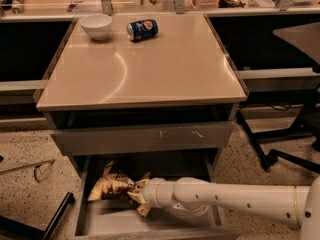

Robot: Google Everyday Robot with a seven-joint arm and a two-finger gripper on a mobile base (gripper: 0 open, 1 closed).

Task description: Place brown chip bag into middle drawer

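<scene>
The brown chip bag lies crumpled in the back left part of the open middle drawer, its pale yellow ends sticking out to the left and below the wrist. My gripper reaches into the drawer from the right on a white arm and is opening to let go of the bag's right end. The bag rests low in the drawer, and part of it is hidden behind the gripper.
Above the open drawer is a grey drawer front with pale scratch marks. On the beige cabinet top are a white bowl and a blue soda can lying on its side. Chair legs stand to the right.
</scene>
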